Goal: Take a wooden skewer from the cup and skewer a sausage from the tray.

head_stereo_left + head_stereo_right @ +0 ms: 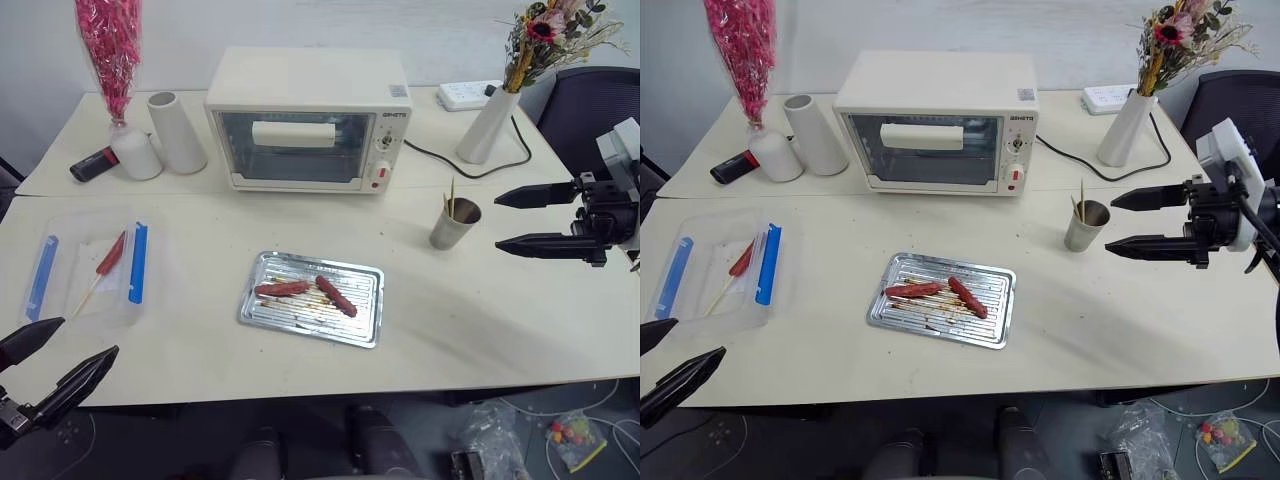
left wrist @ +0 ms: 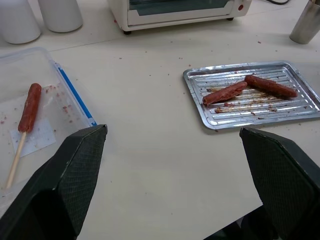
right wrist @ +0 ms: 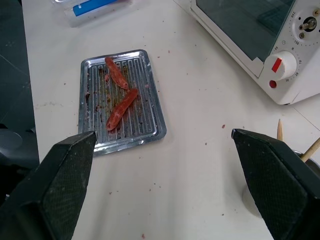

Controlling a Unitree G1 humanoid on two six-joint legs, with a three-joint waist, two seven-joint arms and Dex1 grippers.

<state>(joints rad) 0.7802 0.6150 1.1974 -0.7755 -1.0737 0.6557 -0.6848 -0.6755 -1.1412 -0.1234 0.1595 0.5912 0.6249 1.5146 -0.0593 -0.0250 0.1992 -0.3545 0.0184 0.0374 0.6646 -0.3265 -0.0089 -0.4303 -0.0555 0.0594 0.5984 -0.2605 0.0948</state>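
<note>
Nothing of the task looks done yet. The wooden skewers (image 1: 1081, 201) stand in the cup (image 1: 455, 224), a small grey metal cylinder on the right part of the desk (image 1: 480, 320), near the front right corner of the toaster oven (image 1: 309, 118). How many sticks the cup holds is hard to tell; at least two pale tips rise above its rim. The tray (image 1: 362, 325) lies near the middle of the desk, in front of the oven, with two sausages side by side on its ridged base. The darker sausage (image 1: 336, 296) is the right one of the pair, and the lighter sausage (image 1: 283, 289) lies just to its left. Neither is pierced.

What is left, then, is everything: draw a skewer out of the cup, carry it to the tray, and push it into the dark sausage.

The right gripper (image 1: 510, 220) hovers just to the right of the cup, fingers spread wide, one above the other, grasping nothing and touching nothing. The left gripper (image 1: 72, 355) hangs at the near left edge of the desk, beside the clear plastic box (image 1: 60, 250) with blue clips, fingers likewise fully released and empty.
</note>
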